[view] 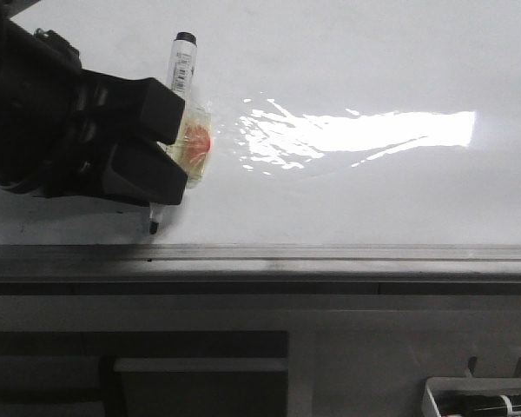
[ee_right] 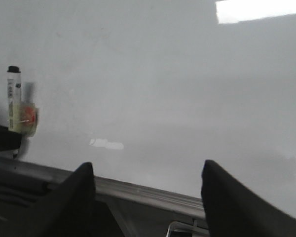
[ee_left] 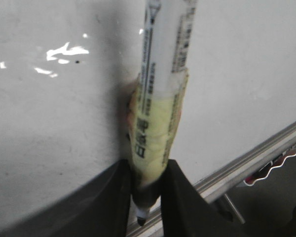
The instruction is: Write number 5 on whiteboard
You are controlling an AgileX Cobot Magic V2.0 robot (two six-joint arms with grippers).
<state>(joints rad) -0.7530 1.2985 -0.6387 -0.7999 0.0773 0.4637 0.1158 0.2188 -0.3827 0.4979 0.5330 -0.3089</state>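
Observation:
The whiteboard (view: 373, 69) is glossy white with a bright glare patch, and no number 5 or other drawn line shows on it. My left gripper (view: 181, 148) is shut on a white marker (view: 181, 65) wrapped in yellowish tape. The marker's black tip (view: 154, 228) points down at the board's near edge, just above the grey rail (view: 330, 253); I cannot tell if it touches. In the left wrist view, the fingers (ee_left: 113, 197) clamp the marker (ee_left: 160, 98) over the whiteboard (ee_left: 49, 123). My right gripper (ee_right: 148, 173) is open and empty, above the rail (ee_right: 138, 190), and sees the marker (ee_right: 13, 94) far off.
A white tray (view: 482, 401) holding another marker sits below the board at the near right; its corner also shows in the right wrist view (ee_right: 180, 229). A dark table front lies below the rail. A few dark specks (ee_left: 77, 61) mark the board.

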